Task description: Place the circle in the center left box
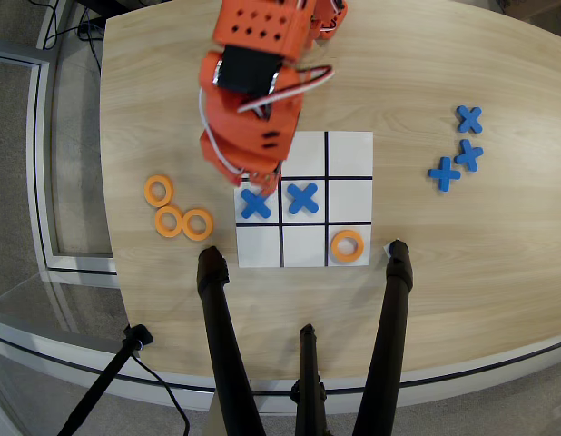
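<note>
Three orange circles [169, 221] lie in a cluster on the wooden table left of the paper grid [349, 154] in the overhead view. Another circle [347, 245] lies in the grid's bottom right cell. The center left box [350, 201] is the bare end cell of the middle row, on the right in this view. The other two middle-row cells hold blue crosses [303, 197]. My orange gripper [260, 184] hangs over the grid's left column, just above the left cross [255, 205]. Nothing shows between its fingers, and the arm hides how far apart they are.
Three spare blue crosses [467, 153] lie on the table at the far right. Black tripod legs [216, 300] [396, 291] stand at the table's front edge, just below the grid. The table's curved left edge [106, 182] runs close to the rings.
</note>
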Available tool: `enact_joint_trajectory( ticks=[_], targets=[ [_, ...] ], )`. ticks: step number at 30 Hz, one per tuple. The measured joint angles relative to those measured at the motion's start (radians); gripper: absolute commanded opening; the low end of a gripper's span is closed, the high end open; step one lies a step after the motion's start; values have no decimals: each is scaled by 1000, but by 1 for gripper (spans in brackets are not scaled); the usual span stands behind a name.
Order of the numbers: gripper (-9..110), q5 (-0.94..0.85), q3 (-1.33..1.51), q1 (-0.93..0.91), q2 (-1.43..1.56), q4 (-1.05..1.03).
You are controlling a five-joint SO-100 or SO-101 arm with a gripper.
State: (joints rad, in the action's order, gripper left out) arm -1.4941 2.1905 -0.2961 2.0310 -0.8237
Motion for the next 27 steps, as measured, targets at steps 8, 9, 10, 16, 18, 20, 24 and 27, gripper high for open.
enact_joint_trajectory(
  ticks=[8, 9, 10, 16, 18, 20, 24, 27],
  targets=[
    [16, -31, -241, -72, -311, 28],
    [16, -37, -268, -80, -350, 31],
    [16, -44, -298, -84, -388, 31],
    [16, -91, -456, -109, -609, 31],
    [16, -101, -500, -115, -666, 31],
    [16, -106, -546, -121, -719, 31],
    [16, -106, -640, -137, -808, 12],
    [16, -106, -709, -150, -857, -15]
  ],
)
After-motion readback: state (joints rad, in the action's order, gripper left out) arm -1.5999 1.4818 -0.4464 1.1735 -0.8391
